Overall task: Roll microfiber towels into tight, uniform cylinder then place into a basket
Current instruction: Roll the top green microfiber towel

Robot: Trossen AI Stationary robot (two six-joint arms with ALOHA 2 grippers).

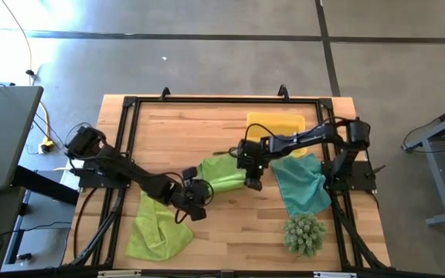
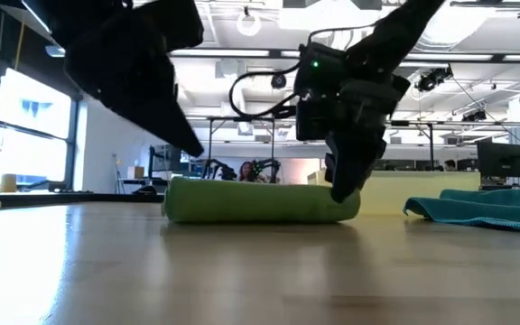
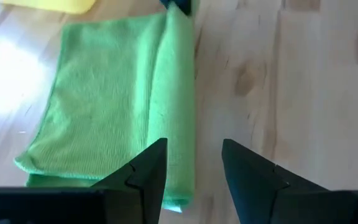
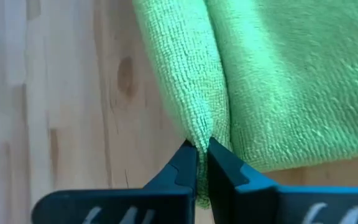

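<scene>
Bare wooden tabletop (image 1: 222, 224) lies in front of the rolled lime-green towel (image 1: 224, 174) at mid-table, the yellow basket (image 1: 278, 123) just behind it. At table height the right gripper (image 2: 343, 191) presses the roll's end. Wrist views: right fingers (image 4: 182, 163) pinch a fold; left gripper (image 3: 194, 163) hangs apart, empty, beside the roll.

two dark jointed arms, seemingly black-cabled, tapered fingers (image 3: 247, 177).

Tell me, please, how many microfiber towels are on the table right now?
3. A rolled lime-green towel lies mid-table, its end pinched by the right gripper; a crumpled lime-green towel lies near the front left; a teal towel lies right, beside the yellow basket. None appears hidden.
</scene>
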